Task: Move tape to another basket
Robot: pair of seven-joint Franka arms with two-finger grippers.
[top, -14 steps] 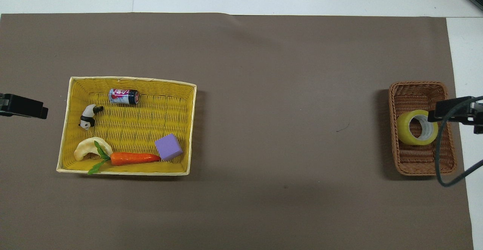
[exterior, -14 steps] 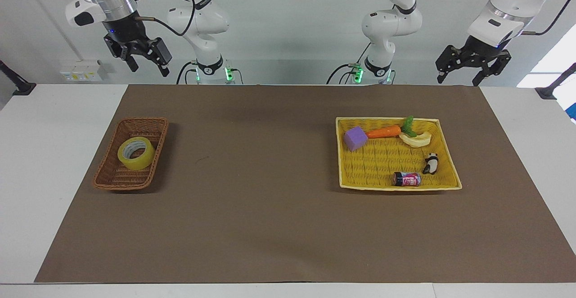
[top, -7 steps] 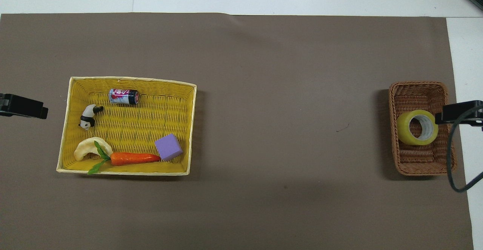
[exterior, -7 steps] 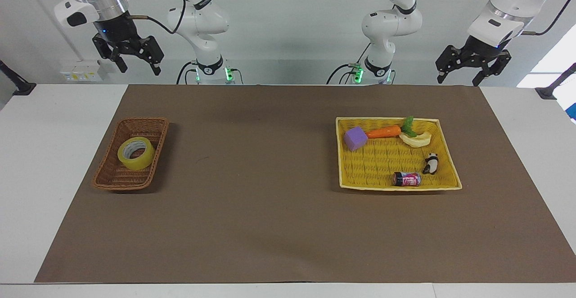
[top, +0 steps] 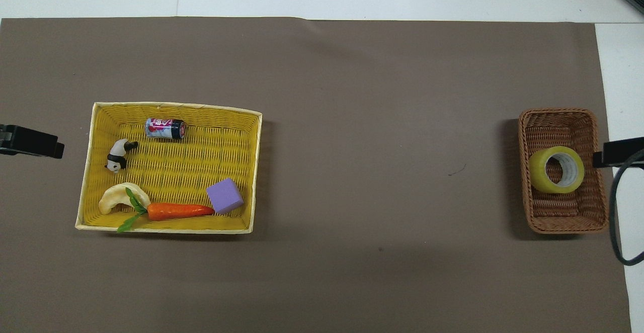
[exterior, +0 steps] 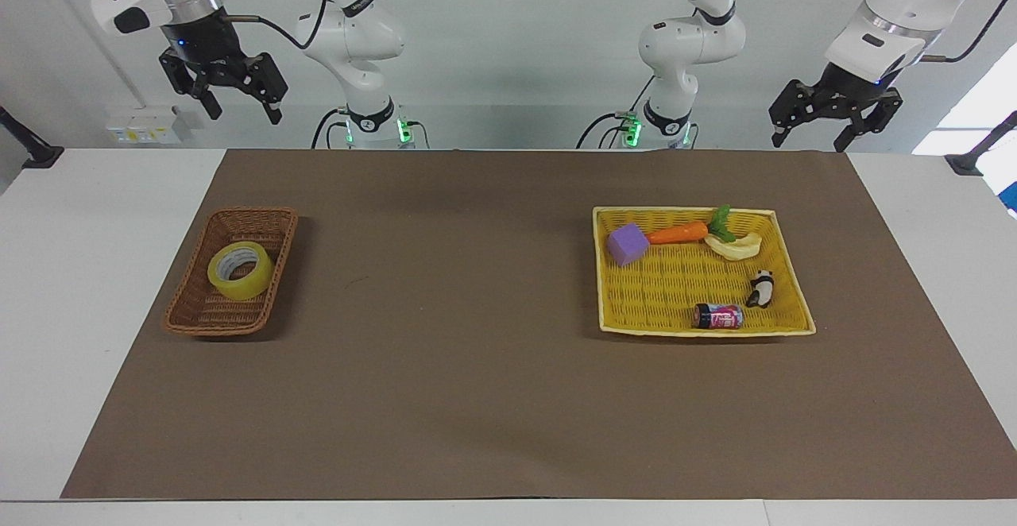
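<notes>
The right tool (exterior: 236, 102) hangs open and empty, high above the bench; the left tool (exterior: 834, 123) waits likewise. Below the right tool, the tape (exterior: 240, 270) lies flat in the wicker basket (exterior: 208, 322). Likely light, stiff, slick: pinch across its wall.

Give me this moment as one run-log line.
tape: in brown basket | right gripper: open, raised, empty | left gripper: open, waiting | yellow tray: no tape
</notes>
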